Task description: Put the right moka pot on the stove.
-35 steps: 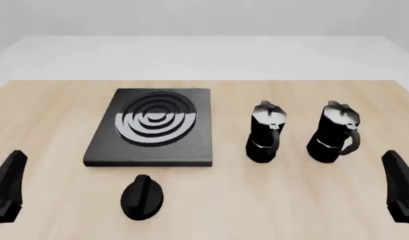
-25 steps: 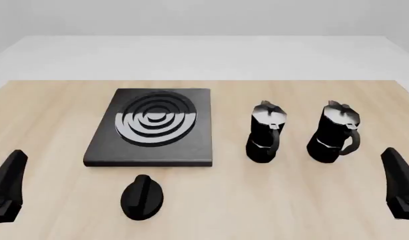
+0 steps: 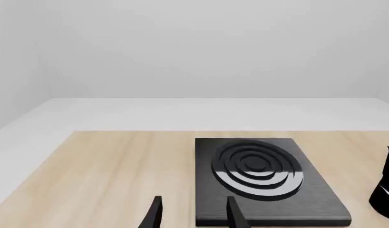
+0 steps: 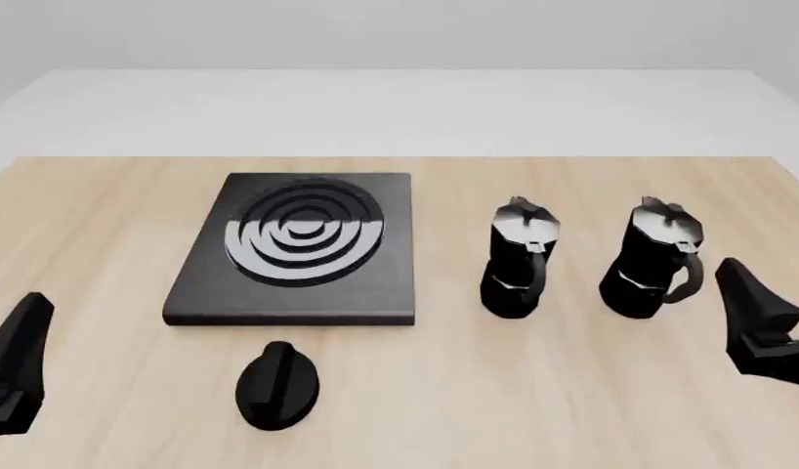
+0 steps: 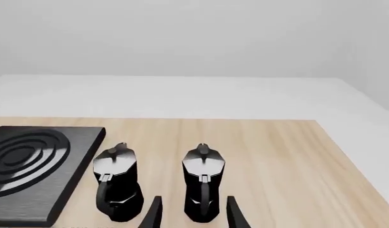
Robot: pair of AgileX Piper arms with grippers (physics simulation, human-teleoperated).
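Note:
The right moka pot (image 4: 653,259) stands upright at the table's right, glossy black with a silvery lid and its handle facing me. In the right wrist view the right moka pot (image 5: 204,183) stands just ahead, in line with the gap between the fingers. My right gripper (image 4: 770,283) is open and empty, just right of and nearer than this pot, not touching it; it also shows in the right wrist view (image 5: 193,211). The stove (image 4: 302,244) lies flat at left centre, also in the left wrist view (image 3: 258,171). My left gripper (image 4: 21,322) is open and empty at the front left; it also shows in the left wrist view (image 3: 193,211).
A second black moka pot (image 4: 520,259) stands between the stove and the right pot, about a pot's width from each. A black oval knob (image 4: 278,384) lies in front of the stove. The table's right edge is close to my right gripper.

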